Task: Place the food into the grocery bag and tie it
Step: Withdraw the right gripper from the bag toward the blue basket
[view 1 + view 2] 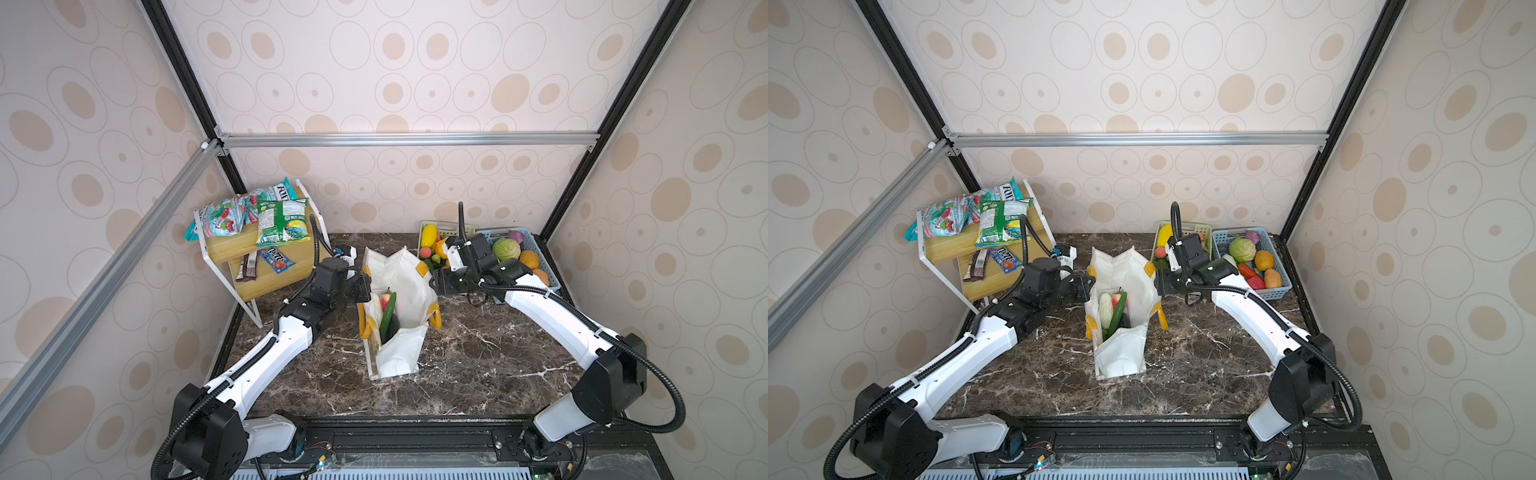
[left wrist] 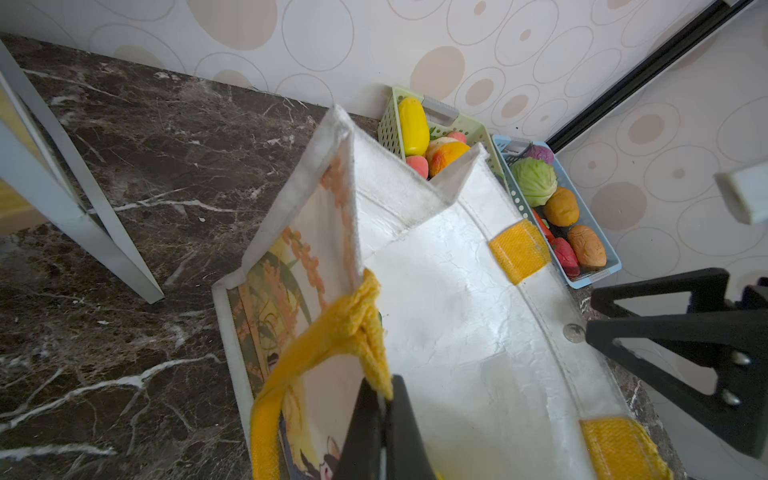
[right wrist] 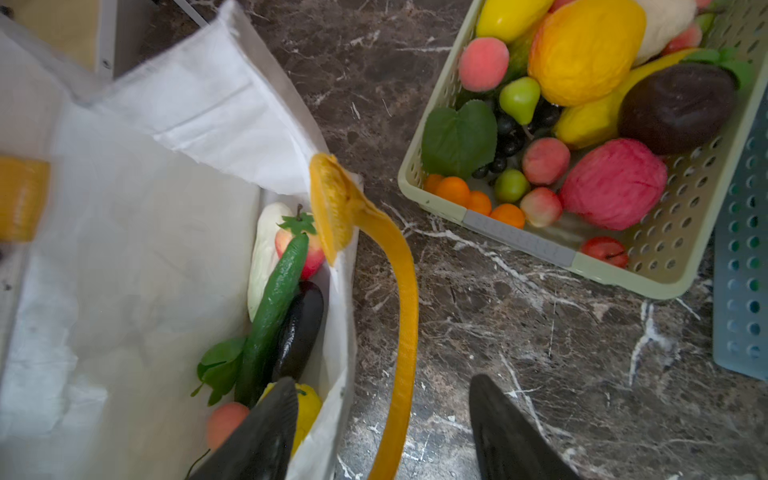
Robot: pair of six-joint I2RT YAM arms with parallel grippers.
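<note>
Left wrist view: my left end effector point(image 2: 384, 388) is clenched on one yellow strap handle point(image 2: 332, 332) of the grocery bag point(image 2: 449, 299), pinching the webbing. In the right wrist view my right end effector point(image 3: 382, 378) is spread wide. The other strap handle point(image 3: 406, 299) hangs below its jaws, and I can see no contact.

In both top views the bag stands open on the table point(image 1: 478, 353) between my arms. A cucumber point(image 3: 274, 303), eggplant point(image 3: 301, 324), apple point(image 3: 313, 257) and long white vegetable point(image 3: 262, 249) lie at its bottom. More produce sits in the green basket point(image 3: 615, 272) and the blue basket point(image 3: 744, 249).

With one strap gripped and the other hanging loose, I judge that packing the food is the step in hand. To tie the bag well afterwards, I should:
- Centre the loose strap between the jaws before closing.
- Grip the strap up on the loop, away from the sewn patch.
- Raise both straps evenly so the bag does not tip.
- Leave enough slack to cross the loops over the mouth.
</note>
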